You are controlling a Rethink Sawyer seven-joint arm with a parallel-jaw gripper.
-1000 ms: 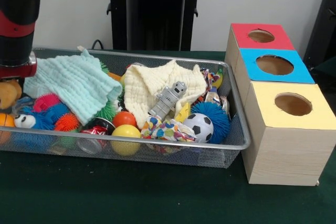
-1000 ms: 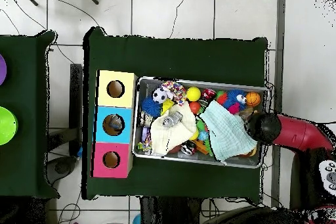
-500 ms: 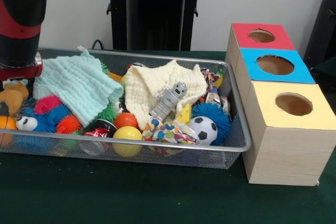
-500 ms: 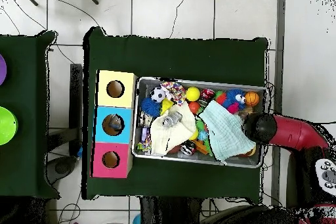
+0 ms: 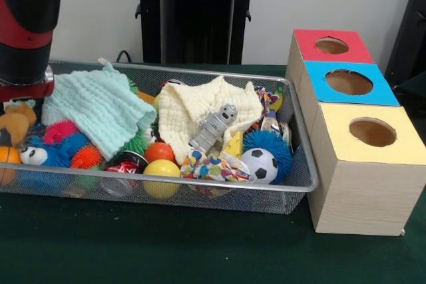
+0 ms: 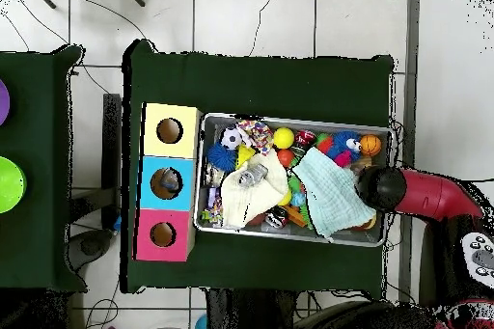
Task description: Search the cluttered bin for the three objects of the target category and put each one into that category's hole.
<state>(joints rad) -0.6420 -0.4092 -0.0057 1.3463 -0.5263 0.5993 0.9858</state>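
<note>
Gripper (image 5: 18, 101) sits low at the bin's (image 5: 200, 187) end, over the plush toy (image 5: 14, 123) (fingers hidden, can't tell their state). Best bet: lift straight, clear of the mint cloth (image 5: 100, 108) just beside it.

A robot lab: pedestal-mounted arm (image 5: 25, 24), green-clothed table (image 5: 166, 247), tiled floor (image 6: 251, 16).

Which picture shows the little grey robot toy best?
The front view. There the grey robot toy shows its head, body and legs, leaning on the pale yellow cloth in the wire bin. In the overhead view it is only a tiny grey patch on that cloth, with no shape to make out.
</note>
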